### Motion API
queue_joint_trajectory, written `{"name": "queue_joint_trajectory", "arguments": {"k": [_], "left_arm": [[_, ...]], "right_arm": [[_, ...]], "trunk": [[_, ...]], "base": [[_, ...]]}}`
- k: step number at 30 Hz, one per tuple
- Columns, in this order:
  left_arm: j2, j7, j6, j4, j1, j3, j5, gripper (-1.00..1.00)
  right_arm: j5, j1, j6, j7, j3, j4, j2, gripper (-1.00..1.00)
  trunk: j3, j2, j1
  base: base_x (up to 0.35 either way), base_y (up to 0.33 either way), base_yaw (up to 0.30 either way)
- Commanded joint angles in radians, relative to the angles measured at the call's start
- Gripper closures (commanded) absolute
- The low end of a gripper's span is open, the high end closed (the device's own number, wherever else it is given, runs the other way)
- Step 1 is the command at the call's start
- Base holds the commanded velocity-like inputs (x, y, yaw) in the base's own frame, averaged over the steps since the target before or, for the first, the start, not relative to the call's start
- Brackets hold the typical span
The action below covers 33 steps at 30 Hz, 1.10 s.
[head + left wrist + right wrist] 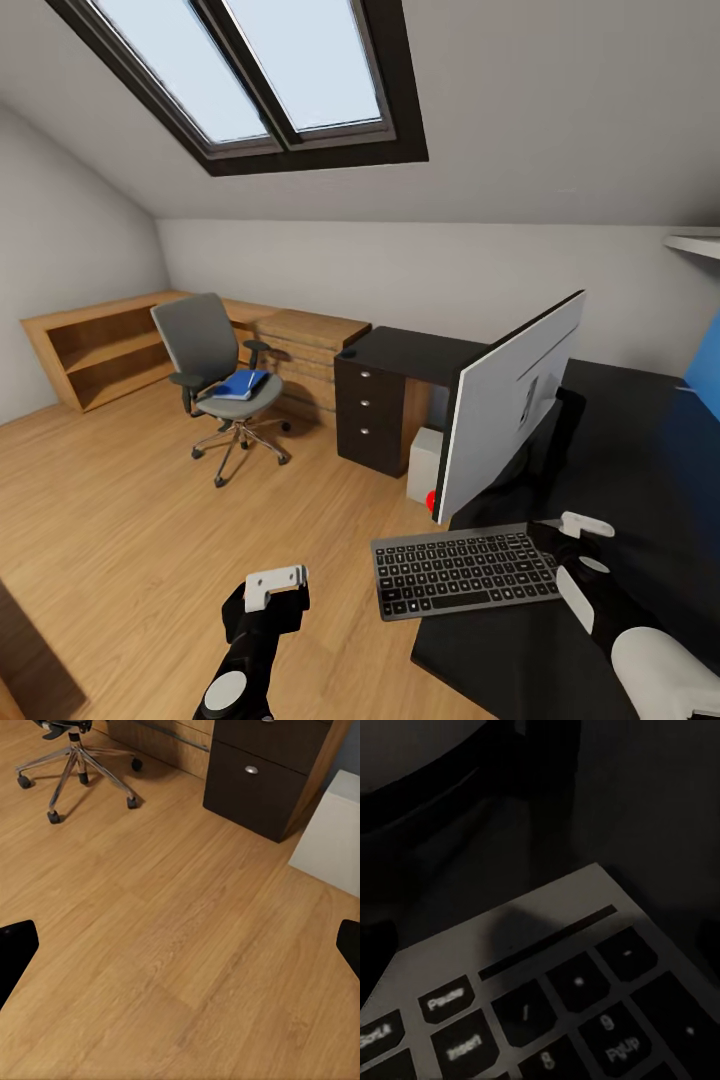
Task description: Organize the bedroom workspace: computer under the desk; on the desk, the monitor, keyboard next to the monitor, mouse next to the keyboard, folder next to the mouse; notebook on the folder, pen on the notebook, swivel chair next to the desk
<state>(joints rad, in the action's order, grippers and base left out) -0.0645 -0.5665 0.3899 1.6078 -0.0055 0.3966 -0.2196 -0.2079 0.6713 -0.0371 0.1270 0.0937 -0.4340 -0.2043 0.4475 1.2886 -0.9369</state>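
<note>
I see the slim silver-grey keyboard with dark keys (465, 572) lying on the long black-topped desk (640, 470), its left end overhanging the desk's edge, just in front of the thin widescreen monitor with silver-grey back (512, 400). My right gripper (572, 535) sits at the keyboard's right end; I cannot tell whether its fingers are apart. My left gripper (272, 592) hangs spread over the wood floor (180, 945). The bright blue folder (240, 384) lies on the grey upholstered swivel chair (222, 380), well left of the desk. The light grey tower computer (424, 464) stands under the desk.
</note>
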Motion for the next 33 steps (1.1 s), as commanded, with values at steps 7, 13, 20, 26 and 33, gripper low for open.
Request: {"name": "queue_joint_trajectory", "arguments": {"k": [7, 13, 20, 26, 33], "left_arm": [[0.000, -0.007, 0.003, 0.001, -0.001, 0.001, -0.007, -1.00], [0.000, -0.007, 0.003, 0.001, -0.001, 0.001, -0.007, -1.00], [0.000, -0.007, 0.003, 0.001, -0.001, 0.002, -0.007, -1.00], [-0.001, -0.011, 0.003, 0.001, -0.001, 0.002, -0.007, -1.00], [-0.001, -0.040, 0.003, 0.001, -0.001, 0.002, -0.007, -1.00]], "right_arm": [[-0.010, 0.001, -0.006, -0.004, -0.001, 0.000, 0.000, -1.00], [-0.010, 0.001, -0.004, -0.004, -0.001, 0.000, 0.000, -1.00], [-0.010, 0.001, -0.003, -0.003, -0.001, 0.000, 0.000, -1.00], [-0.010, 0.001, -0.007, -0.003, 0.000, 0.000, 0.000, -1.00], [-0.010, 0.001, -0.007, -0.003, 0.001, 0.000, -0.001, -1.00]], "trunk": [[0.001, 0.001, 0.000], [0.001, 0.001, 0.000], [0.001, 0.001, 0.000], [0.020, 0.043, -0.023], [0.042, 0.092, -0.050]], "base": [[0.000, 0.000, 0.000], [0.000, 0.000, 0.000], [0.000, 0.000, 0.000], [0.000, 0.000, 0.000], [0.000, 0.000, 0.000]]}}
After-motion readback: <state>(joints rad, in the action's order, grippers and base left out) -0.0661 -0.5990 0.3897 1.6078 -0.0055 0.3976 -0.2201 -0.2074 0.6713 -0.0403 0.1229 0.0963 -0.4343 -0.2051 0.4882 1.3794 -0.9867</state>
